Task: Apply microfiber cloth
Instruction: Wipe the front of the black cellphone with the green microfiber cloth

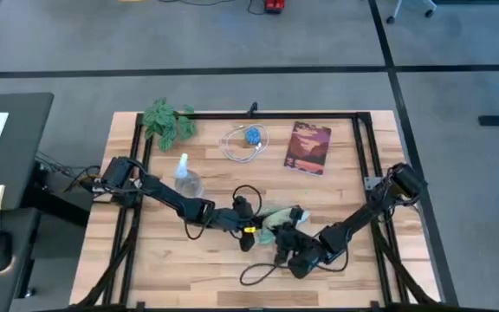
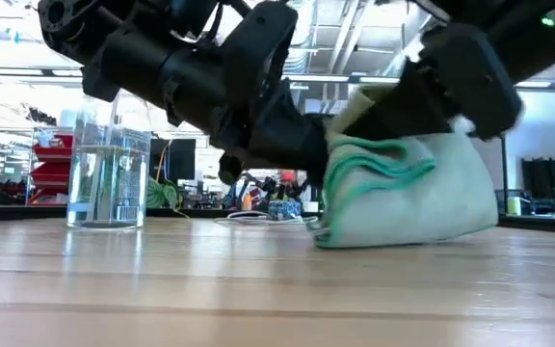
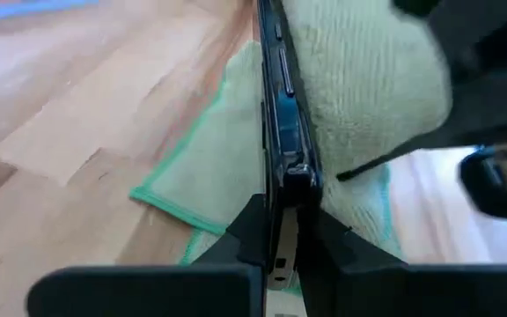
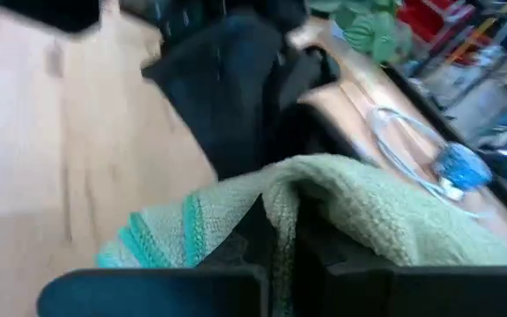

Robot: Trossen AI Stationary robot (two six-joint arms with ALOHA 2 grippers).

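The microfiber cloth (image 1: 277,218) lies bunched near the middle of the wooden table (image 1: 197,269), toward its near edge, with both arms meeting over it. The left gripper (image 3: 282,231) reaches in from 9 o'clock and is clamped narrow on the edge of a black phone (image 3: 282,106), held on its side against the cloth. The right gripper (image 4: 280,231) comes in from 4 o'clock and pinches a fold of the cloth between its fingers; in the low view the cloth (image 2: 408,193) hangs in a heap whose bottom touches the tabletop. A clear spray bottle (image 1: 185,178) stands at 10 o'clock of the cloth, a leafy plant (image 1: 168,120) at the far left corner, a coiled cable (image 1: 245,143) at 12 o'clock, and a book (image 1: 308,147) at 1 o'clock
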